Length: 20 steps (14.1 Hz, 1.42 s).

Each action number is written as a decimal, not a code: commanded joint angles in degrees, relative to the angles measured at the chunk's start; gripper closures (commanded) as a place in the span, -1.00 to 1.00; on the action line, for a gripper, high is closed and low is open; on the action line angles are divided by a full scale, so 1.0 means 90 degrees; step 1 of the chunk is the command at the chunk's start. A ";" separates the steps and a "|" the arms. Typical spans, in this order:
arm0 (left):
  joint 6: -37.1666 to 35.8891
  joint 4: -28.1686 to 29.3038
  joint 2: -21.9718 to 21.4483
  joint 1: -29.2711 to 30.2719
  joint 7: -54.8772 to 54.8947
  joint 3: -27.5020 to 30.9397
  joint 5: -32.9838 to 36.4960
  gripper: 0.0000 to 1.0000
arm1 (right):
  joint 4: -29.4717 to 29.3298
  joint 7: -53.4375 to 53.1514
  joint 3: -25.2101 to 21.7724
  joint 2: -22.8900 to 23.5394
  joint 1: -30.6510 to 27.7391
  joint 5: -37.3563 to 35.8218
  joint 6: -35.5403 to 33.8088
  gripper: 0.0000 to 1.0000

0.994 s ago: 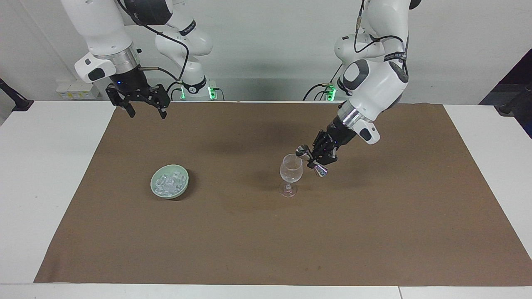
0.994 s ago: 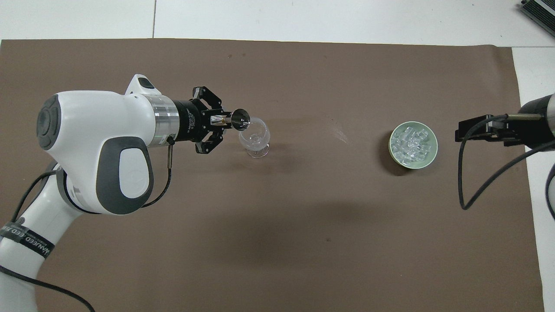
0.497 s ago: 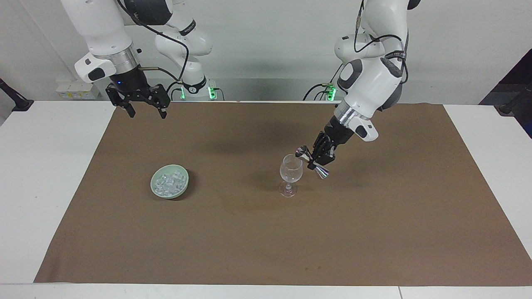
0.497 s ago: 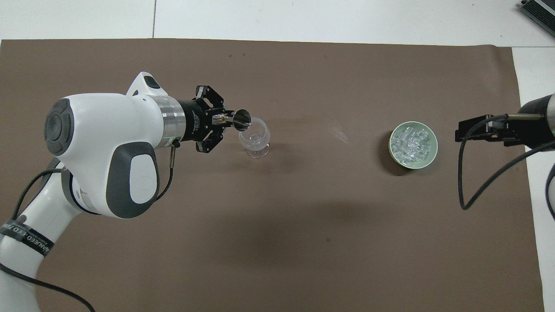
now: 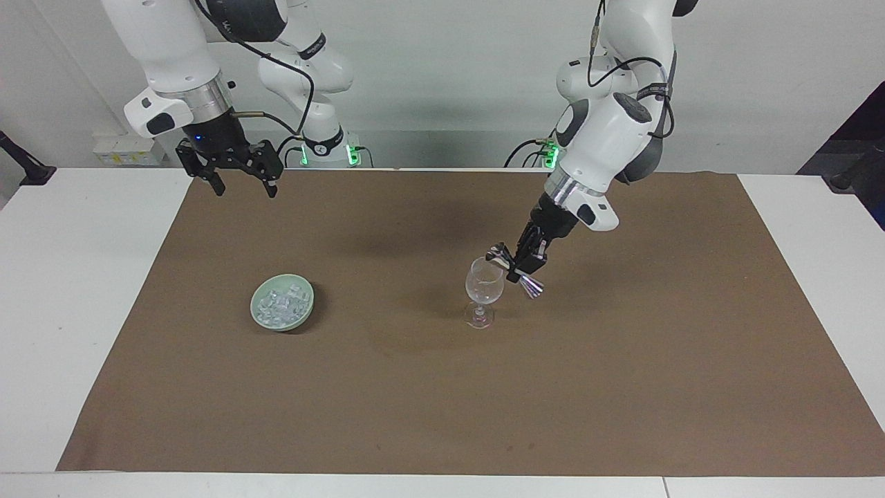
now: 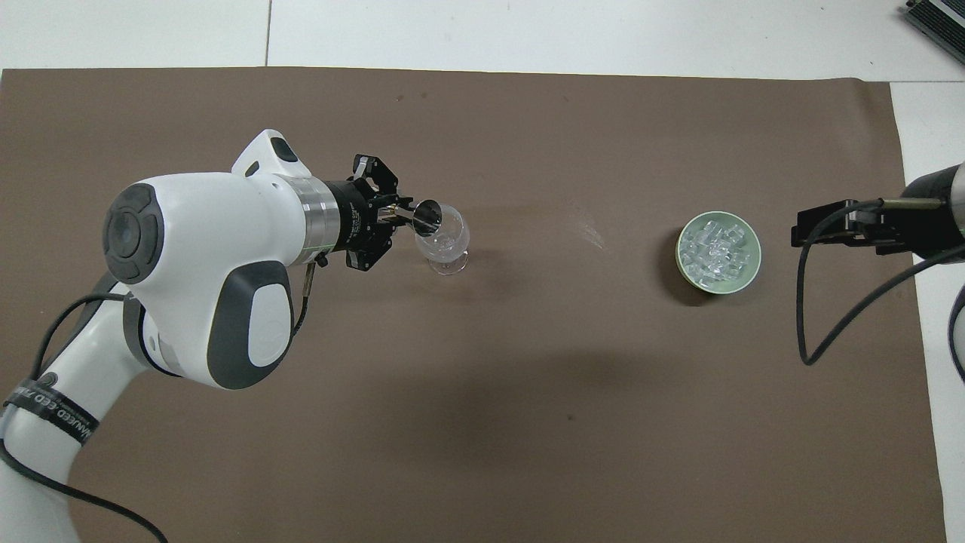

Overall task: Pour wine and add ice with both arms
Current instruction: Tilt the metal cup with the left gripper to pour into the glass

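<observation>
The ice (image 5: pixel 280 306) lies heaped in a pale green bowl (image 5: pixel 302 286) on the brown mat (image 5: pixel 442 387), toward the right arm's end of the desk (image 5: pixel 62 263). Well apart from it, near the mat's middle, a clear wine glass (image 5: pixel 483 283) stands upright. The left pincer (image 5: pixel 520 269) is clamped on a metal jigger (image 5: pixel 531 285), tilted with one cup at the glass's rim, seemingly touching it. The right pincer (image 5: pixel 243 181) waits with its fingers spread wide over the mat's right end.
</observation>
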<state>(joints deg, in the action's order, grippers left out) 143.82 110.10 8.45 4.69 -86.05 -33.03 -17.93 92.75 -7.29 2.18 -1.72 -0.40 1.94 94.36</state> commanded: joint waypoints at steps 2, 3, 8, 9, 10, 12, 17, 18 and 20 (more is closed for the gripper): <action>0.0348 0.0081 -0.0011 -0.0120 -0.0048 0.0028 0.0449 1.00 | -0.0032 0.0165 0.0011 0.0025 -0.0073 0.0137 0.0004 -1.00; 0.0387 0.0101 -0.0002 -0.0130 -0.0048 0.0028 0.0478 1.00 | -0.0022 0.0165 0.0011 0.0025 -0.0073 0.0137 0.0004 -1.00; 0.0514 0.0179 -0.0011 -0.0150 -0.0048 -0.0001 0.0752 1.00 | -0.0032 0.0165 0.0011 0.0025 -0.0073 0.0137 0.0004 -1.00; 0.0514 0.0179 -0.0011 -0.0160 -0.0058 -0.0011 0.0916 1.00 | -0.0022 0.0175 0.0021 0.0025 -0.0073 0.0137 0.0004 -1.00; 0.0514 0.0179 -0.0011 -0.0160 -0.0058 -0.0011 0.0957 1.00 | -0.0032 0.0166 0.0011 0.0025 -0.0073 0.0137 0.0004 -1.00; 0.0534 0.0179 -0.0011 -0.0160 -0.0058 -0.0011 0.0986 1.00 | -0.0032 0.0165 0.0021 0.0025 -0.0073 0.0137 0.0004 -1.00; 0.0631 0.0199 -0.0011 -0.0160 -0.0058 -0.0011 0.1415 1.00 | -0.0022 0.0165 0.0011 0.0025 -0.0073 0.0137 0.0004 -1.00; 0.0632 0.0199 -0.0002 -0.0160 -0.0058 -0.0011 0.1493 1.00 | -0.0022 0.0165 0.0011 0.0025 -0.0073 0.0137 0.0004 -1.00; 0.0632 0.0199 -0.0001 -0.0160 -0.0067 -0.0011 0.1659 1.00 | -0.0022 0.0166 0.0011 0.0025 -0.0073 0.0137 0.0004 -1.00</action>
<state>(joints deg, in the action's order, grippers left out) 147.83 111.25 8.48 3.99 -86.05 -33.62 -5.06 92.75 -7.29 2.18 -1.72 -0.40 1.94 94.36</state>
